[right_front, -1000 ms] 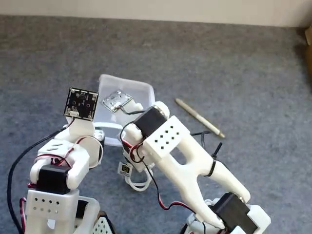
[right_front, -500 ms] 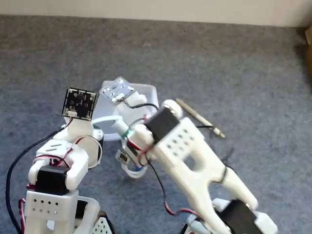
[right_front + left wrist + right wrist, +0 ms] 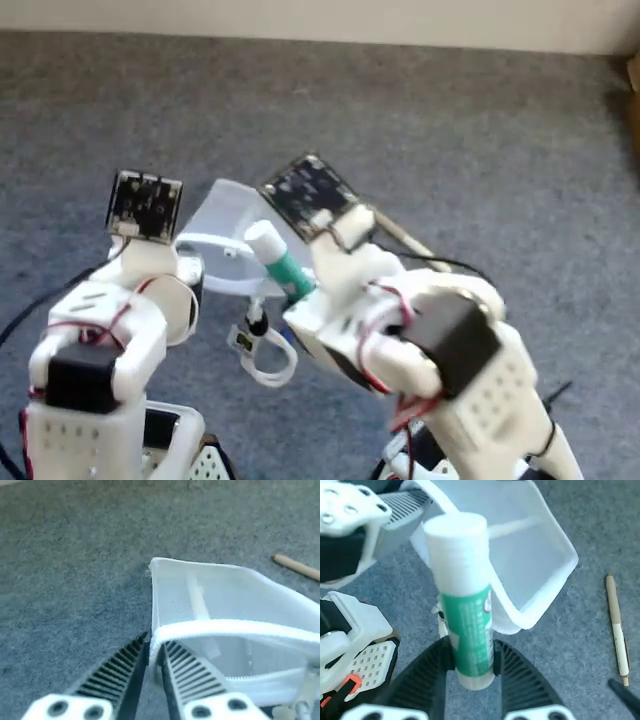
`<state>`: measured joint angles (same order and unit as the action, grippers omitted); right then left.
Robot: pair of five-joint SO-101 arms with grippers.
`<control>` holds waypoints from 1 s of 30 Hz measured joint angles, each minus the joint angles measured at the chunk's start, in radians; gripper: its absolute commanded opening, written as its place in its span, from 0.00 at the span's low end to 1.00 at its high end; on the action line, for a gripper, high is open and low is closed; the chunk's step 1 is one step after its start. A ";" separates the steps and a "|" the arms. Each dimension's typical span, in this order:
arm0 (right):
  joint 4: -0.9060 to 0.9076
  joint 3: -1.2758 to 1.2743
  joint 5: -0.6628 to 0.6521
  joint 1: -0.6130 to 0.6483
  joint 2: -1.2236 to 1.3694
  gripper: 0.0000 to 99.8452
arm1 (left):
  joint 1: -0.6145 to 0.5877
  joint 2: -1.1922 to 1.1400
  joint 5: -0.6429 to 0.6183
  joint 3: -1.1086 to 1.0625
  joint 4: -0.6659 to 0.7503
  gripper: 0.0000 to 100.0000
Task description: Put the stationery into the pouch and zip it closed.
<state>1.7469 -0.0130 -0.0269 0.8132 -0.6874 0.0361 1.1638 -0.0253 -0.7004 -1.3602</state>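
— Where's the glue stick [image 3: 462,610]?
— Just beside the open mouth of the pouch [image 3: 530,555], with the right jaws clamped around its lower end.
— And the pouch?
— The left jaws are pinched tight on its rim. The pen [image 3: 617,625] lies on the surface [image 3: 450,120] near the pouch, not touching it.

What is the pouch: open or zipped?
The pouch is open: the left gripper pinches its rim, the mouth gapes, and the right gripper holds a glue stick nearby.
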 measured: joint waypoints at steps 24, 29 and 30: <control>-0.740 -0.446 0.006 0.000 -0.189 0.01 | 0.002 -0.624 0.008 0.638 -0.238 0.01; -1.051 -0.651 0.008 0.000 -0.229 0.01 | 0.002 -0.724 0.008 0.750 -0.245 0.01; -1.108 -0.684 0.008 -0.002 -0.230 0.01 | 0.000 -0.743 0.008 0.769 -0.250 0.01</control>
<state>0.6391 -0.6974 -0.0192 0.8117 -0.9175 0.0361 0.4212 -0.0176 0.0683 -1.6103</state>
